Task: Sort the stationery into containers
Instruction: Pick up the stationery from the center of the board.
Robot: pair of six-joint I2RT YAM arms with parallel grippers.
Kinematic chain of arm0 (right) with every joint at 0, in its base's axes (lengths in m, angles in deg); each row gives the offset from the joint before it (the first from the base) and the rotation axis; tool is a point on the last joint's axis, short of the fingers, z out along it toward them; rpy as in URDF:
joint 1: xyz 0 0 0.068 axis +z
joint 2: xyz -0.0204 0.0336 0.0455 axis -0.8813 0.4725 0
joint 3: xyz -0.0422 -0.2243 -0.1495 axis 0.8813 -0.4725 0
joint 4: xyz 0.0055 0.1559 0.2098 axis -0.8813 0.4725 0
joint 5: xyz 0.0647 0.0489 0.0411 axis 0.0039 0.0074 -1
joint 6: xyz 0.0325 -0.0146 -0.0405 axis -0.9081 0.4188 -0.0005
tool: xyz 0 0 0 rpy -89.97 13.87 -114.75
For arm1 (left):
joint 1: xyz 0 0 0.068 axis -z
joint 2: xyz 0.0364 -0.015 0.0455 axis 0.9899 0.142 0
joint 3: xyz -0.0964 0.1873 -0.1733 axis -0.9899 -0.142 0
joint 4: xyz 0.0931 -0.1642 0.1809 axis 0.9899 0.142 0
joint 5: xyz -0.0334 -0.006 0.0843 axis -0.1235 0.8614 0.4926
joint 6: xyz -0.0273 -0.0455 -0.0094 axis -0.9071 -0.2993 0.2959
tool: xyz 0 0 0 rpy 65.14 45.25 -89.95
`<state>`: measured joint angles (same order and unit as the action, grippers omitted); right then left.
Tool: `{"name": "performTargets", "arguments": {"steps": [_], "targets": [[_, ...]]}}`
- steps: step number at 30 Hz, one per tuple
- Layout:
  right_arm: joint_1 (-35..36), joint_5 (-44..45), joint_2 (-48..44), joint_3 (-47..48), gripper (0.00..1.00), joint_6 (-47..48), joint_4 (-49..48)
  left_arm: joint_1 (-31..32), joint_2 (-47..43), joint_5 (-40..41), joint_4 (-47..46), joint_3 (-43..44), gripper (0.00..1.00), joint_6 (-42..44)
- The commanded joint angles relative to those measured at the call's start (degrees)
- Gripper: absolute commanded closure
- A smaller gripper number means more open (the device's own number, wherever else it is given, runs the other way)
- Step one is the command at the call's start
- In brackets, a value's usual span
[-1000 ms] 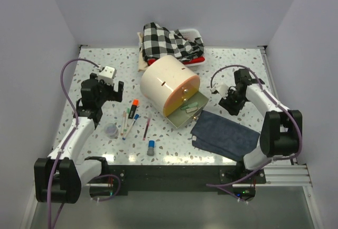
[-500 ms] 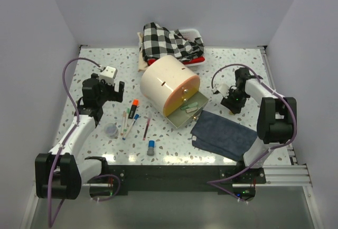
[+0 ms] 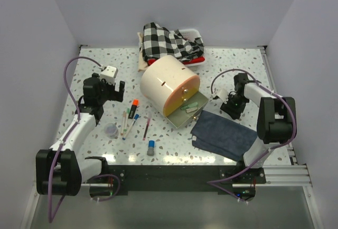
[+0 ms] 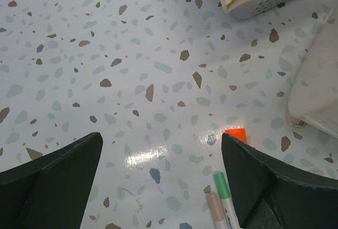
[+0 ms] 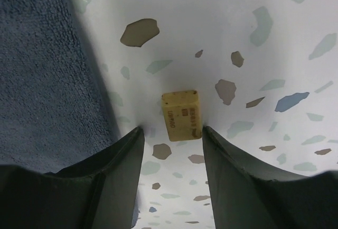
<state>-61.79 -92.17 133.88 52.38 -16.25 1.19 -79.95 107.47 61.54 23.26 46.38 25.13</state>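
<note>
1. My right gripper [image 5: 172, 133] is low over the speckled table [image 5: 274, 54]. Its jaws stand part-way apart and clamp nothing.
2. A small beige block [image 5: 181, 115] lies flat between and just past my right fingertips. Its long axis runs along the line my fingers point, tilted slightly. It sits nearer one pad than the other, and I cannot tell whether it touches.
3. The dark blue cloth [image 5: 42, 70] lies just beside that block, along one finger.
4. My left gripper [image 4: 161, 139] hangs above bare table with its jaws spread wide, empty.
5. The orange-capped marker [image 3: 133, 108] lies just beside my left fingers. Its long axis runs near-to-far and the orange cap is at the far end.
6. The thin pens [image 3: 125, 123] lie close beside it, roughly parallel, leaning a little to the right as they go away from me.
7. The dark red pencil [image 3: 147, 128] lies to their right on much the same slant, apart from them.
8. The blue-capped tube [image 3: 151, 147] sits nearest my bases, its blue cap toward the far end. The small clear pot [image 3: 111, 129] stands left of the pens.
9. The cream cabinet [image 3: 166, 81] stands upright with its orange face turned near-right. One drawer [image 3: 196, 113] is pulled out, with green and beige bits [image 3: 189, 106] lying lengthwise in it.
10. Behind it, checked fabric [image 3: 166, 41] is heaped on a white tray [image 3: 196, 30].
</note>
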Motion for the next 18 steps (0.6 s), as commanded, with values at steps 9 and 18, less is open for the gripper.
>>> {"name": "performTargets", "arguments": {"steps": [9,18], "targets": [[1.3,-0.3,1.5,0.2,0.52,-7.9,-6.6,-0.6,0.6,-0.7,-3.4,2.7,0.00,0.2],[1.6,-1.9,2.8,3.1,0.54,-9.7,-5.7,-0.6,0.5,-0.9,-3.7,2.1,0.00,-0.2]]}}
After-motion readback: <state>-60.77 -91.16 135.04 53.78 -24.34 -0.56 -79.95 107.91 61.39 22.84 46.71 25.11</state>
